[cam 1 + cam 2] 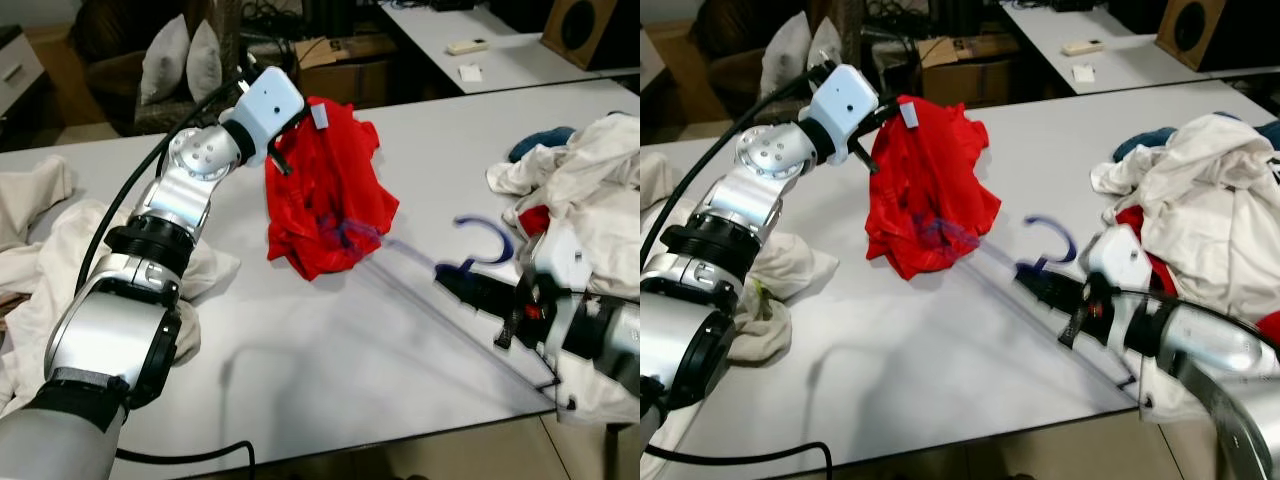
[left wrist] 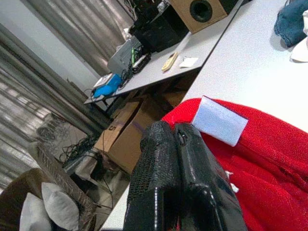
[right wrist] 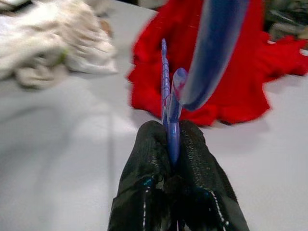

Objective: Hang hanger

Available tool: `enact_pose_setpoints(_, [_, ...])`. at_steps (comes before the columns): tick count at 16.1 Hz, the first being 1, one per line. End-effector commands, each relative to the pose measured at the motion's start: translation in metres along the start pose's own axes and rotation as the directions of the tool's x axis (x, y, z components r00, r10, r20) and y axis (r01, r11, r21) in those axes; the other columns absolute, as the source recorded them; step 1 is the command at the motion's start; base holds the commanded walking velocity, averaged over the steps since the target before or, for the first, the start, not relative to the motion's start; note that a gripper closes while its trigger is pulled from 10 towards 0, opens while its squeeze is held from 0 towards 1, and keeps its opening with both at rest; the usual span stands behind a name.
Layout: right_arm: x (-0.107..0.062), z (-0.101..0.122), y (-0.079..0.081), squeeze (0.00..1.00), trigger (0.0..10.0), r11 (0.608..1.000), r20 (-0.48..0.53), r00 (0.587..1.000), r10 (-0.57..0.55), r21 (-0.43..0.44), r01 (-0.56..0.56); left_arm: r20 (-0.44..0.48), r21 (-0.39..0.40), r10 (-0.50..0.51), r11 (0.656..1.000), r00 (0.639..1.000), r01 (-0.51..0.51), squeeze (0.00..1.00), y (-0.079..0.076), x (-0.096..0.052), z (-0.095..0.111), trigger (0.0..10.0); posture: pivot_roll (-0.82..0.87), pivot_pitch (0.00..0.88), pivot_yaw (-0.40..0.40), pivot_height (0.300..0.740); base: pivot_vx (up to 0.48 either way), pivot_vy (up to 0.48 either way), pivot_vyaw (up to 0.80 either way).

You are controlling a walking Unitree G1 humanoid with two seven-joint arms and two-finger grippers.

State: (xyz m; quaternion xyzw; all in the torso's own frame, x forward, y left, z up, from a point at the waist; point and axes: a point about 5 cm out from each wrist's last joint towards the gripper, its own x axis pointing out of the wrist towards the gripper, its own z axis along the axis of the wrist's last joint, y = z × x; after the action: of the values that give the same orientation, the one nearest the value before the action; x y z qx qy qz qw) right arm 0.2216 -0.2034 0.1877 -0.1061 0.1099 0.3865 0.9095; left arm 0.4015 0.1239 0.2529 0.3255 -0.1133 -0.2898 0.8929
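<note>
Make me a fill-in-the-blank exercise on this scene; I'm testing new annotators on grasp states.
1. The left gripper holds up a ____ garment above the table.
2. The right gripper is shut on a ____ hanger.
3. The label on the garment is ____.
4. The clothes pile beside the right arm is mostly ____.

Missing words: red; blue; white; white

White clothes pile (image 1: 585, 175), pillows (image 1: 185, 58) — cardboard box (image 1: 345, 62), speaker (image 1: 583, 28)

Left gripper (image 2: 175, 144) raised, arm bent, fingers pinched together. Right gripper (image 3: 169, 144) low, reaching forward, fingers clamped.
</note>
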Motion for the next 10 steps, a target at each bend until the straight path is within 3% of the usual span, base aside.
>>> enact_pose_setpoints(1, [0.001, 0.001, -0.002, 0.00, 10.0, 1.000, -0.006, 1.000, -0.010, -0.025, 0.010, 0.011, 0.034, -0.011, 0.999, 1.000, 0.011, 0.00, 0.003, 0.001, 0.008, 0.0, -0.05, 0.000, 0.086, 0.740, 0.000, 0.000, 0.00])
enact_pose_setpoints(3, [0.004, 0.004, -0.004, 0.00, 10.0, 0.999, -0.006, 1.000, 0.007, -0.035, -0.007, 0.016, 0.036, -0.014, 0.999, 1.000, 0.014, 0.00, 0.003, 0.002, 0.009, 0.0, -0.05, 0.000, 0.084, 0.740, 0.000, 0.000, 0.00])
enact_pose_setpoints(8, [0.032, 0.012, -0.008, 0.00, 10.0, 0.994, 0.017, 0.996, 0.093, -0.065, -0.091, 0.031, 0.029, -0.057, 0.998, 0.998, 0.057, 0.00, -0.011, 0.008, 0.013, 0.0, -0.05, 0.000, 0.080, 0.740, 0.000, 0.000, 0.00])
enact_pose_setpoints(10, [0.036, 0.012, -0.012, 0.00, 10.0, 0.994, 0.005, 0.997, 0.071, -0.084, -0.070, 0.038, 0.025, -0.062, 0.998, 0.997, 0.061, 0.00, -0.013, 0.009, 0.015, 0.0, -0.05, 0.000, 0.079, 0.740, 0.000, 0.000, 0.00])
